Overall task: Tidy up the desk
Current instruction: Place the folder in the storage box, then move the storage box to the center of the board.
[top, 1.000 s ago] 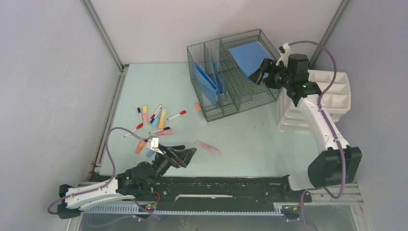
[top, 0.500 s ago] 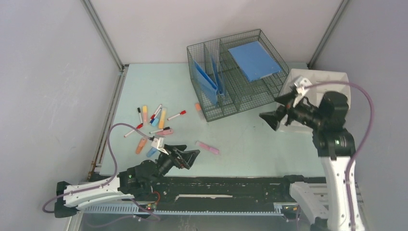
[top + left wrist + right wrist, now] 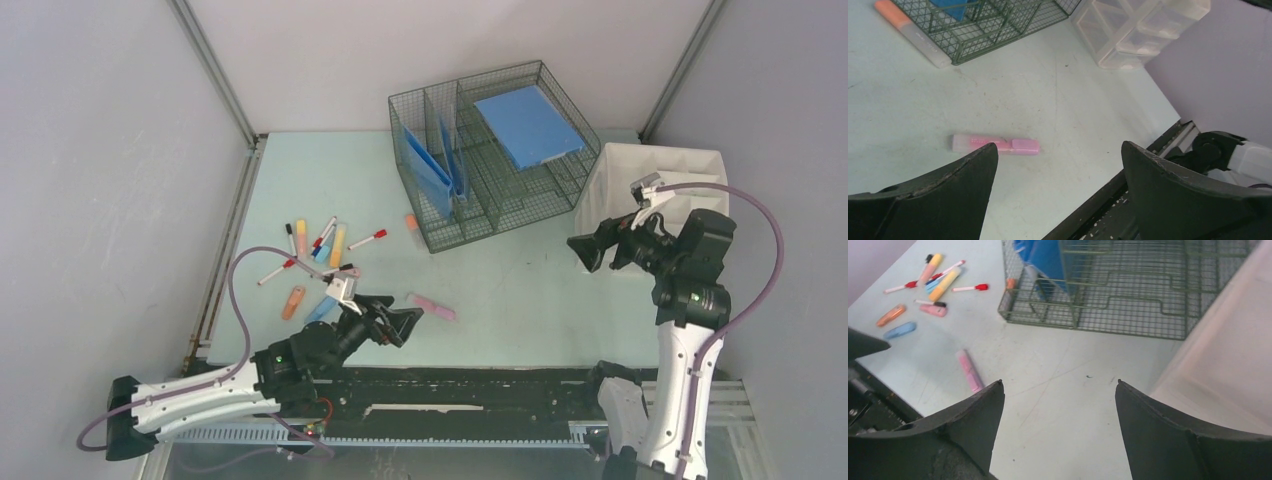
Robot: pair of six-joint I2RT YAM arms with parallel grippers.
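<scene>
The pale mint-green desk (image 3: 520, 290) holds a scatter of markers and highlighters (image 3: 320, 245) at its left. A pink highlighter (image 3: 432, 307) lies alone near the front edge. My left gripper (image 3: 400, 318) hovers open just left of it; in the left wrist view the highlighter (image 3: 995, 144) lies by the left fingertip, and nothing is between the jaws (image 3: 1059, 145). My right gripper (image 3: 588, 250) hangs open and empty over bare desk in front of the white organizer (image 3: 660, 170). In the right wrist view its jaws (image 3: 1059, 382) frame only tabletop.
A wire basket (image 3: 490, 150) stands at the back, with blue folders upright in its left part and a blue notebook (image 3: 527, 125) lying across its top. An orange highlighter (image 3: 411, 222) lies against the basket's front left corner. A black rail (image 3: 460, 385) runs along the near edge.
My right arm has pulled back from the blue notebook on the basket and now sits by the organizer. The left gripper has crept forward toward the pink highlighter.
</scene>
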